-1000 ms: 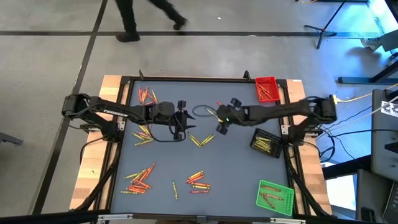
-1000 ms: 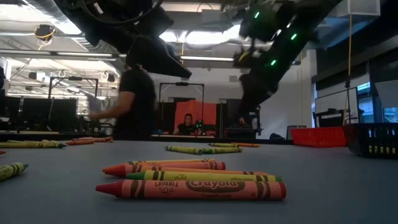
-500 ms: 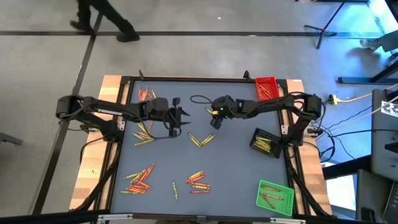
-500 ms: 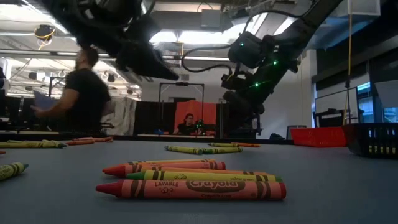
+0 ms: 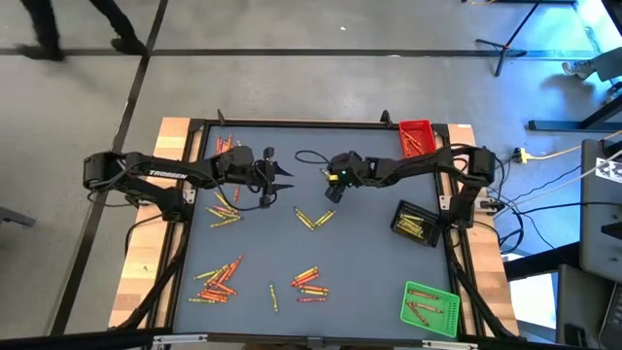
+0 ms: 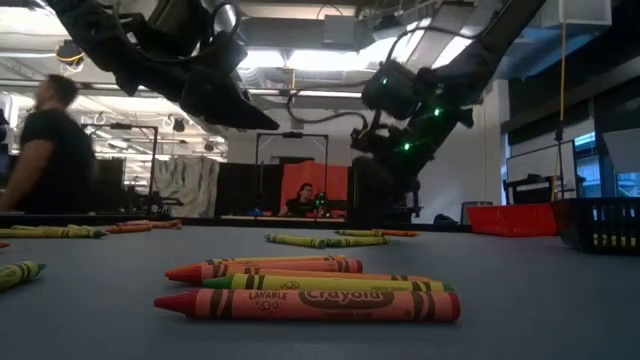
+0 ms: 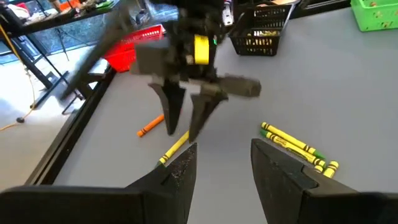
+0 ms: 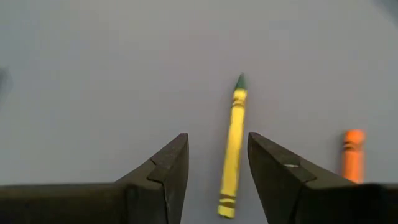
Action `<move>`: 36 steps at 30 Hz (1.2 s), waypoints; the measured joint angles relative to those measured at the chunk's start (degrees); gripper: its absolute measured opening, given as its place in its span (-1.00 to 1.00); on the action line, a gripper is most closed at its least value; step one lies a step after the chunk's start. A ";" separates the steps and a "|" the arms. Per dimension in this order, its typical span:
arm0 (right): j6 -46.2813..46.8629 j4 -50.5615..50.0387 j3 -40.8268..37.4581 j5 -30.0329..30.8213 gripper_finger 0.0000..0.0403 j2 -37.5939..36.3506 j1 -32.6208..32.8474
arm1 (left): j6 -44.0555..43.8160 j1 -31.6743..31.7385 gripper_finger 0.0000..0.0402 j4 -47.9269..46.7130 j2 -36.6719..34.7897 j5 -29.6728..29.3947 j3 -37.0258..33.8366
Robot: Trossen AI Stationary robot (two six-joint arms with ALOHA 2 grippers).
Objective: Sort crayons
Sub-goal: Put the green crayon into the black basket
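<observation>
Crayons lie in loose clusters over the dark table: yellow ones [image 5: 313, 219] in the middle, red and orange ones [image 5: 229, 147] at the far left, more [image 5: 219, 280] near the front. My right gripper [image 8: 217, 155] hangs open just over the table's far middle. One yellow crayon [image 8: 231, 149] lies flat between its fingers, with an orange crayon [image 8: 353, 152] beside it. The left wrist view shows this gripper [image 7: 186, 118] over that yellow crayon [image 7: 174, 148]. My left gripper [image 5: 275, 177] stands open, raised, left of the right one, with nothing in it.
A red tray [image 5: 418, 138] sits at the far right corner, a black tray [image 5: 413, 224] at the right edge and a green tray [image 5: 430, 306] at the near right corner, each holding crayons. A person walks beyond the table's far left.
My right gripper has moved toward the table's left edge and come down close over the yellow crayon. My left gripper has drawn back toward the far left. The person beyond the table has walked toward the left.
</observation>
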 joint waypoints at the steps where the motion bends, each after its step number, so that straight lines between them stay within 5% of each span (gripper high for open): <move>1: 0.99 -0.11 -0.02 0.54 -0.20 0.80 -0.16 | -0.05 -0.04 -0.33 0.03 0.00 0.01 0.00; 9: 2.95 1.15 0.15 -3.77 -0.27 4.62 -1.54 | -0.07 -0.41 -0.33 0.09 0.00 -0.15 0.00; 20: -0.79 1.56 0.09 -2.46 -0.94 4.81 -1.36 | -0.07 -0.43 -0.33 0.23 0.04 -1.38 0.00; 36: -4.69 -3.68 1.01 -1.04 -0.93 -2.99 2.99 | -0.09 -0.43 -0.33 0.16 0.04 -1.54 0.00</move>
